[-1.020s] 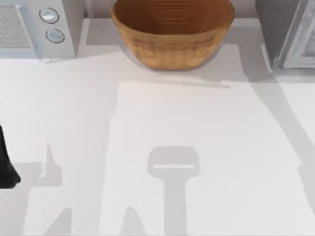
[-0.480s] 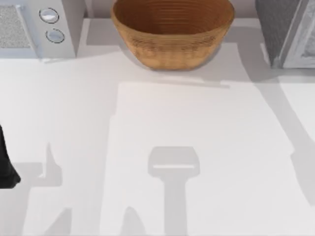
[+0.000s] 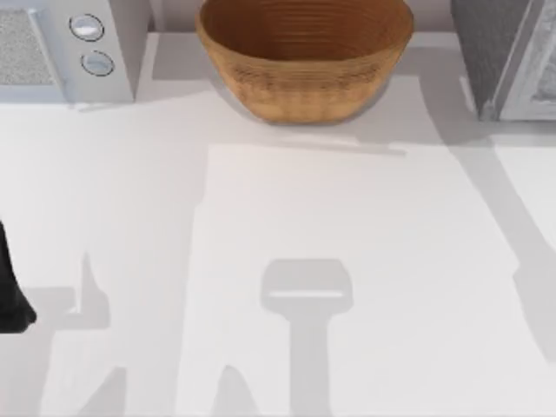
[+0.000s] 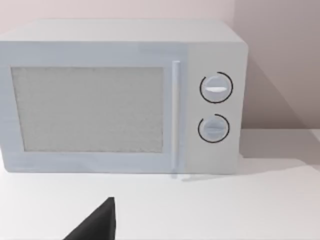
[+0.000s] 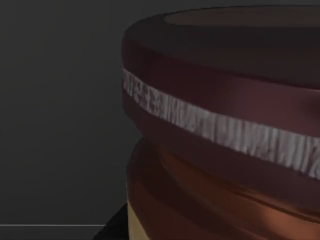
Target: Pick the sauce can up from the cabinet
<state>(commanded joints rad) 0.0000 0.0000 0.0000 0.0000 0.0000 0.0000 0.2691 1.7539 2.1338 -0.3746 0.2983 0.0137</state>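
Note:
The sauce can looms very close in the right wrist view, with a dark maroon side, a pale worn band and a bronze lower rim. Dark grey cabinet walls surround it. In the top view the cabinet stands at the far right corner, with a speckled grey side and a pale framed front. My right arm reaches off the top view's right edge and casts a shadow there. My left arm is parked at the left edge, and a dark part of its gripper points toward the microwave.
A white microwave with two round knobs stands at the far left corner. A big woven tan basket sits at the far middle. The white table spreads out in front of them.
The right arm's shadow at the table's right edge has shifted and widened since a second ago. The left arm, basket and microwave have not moved.

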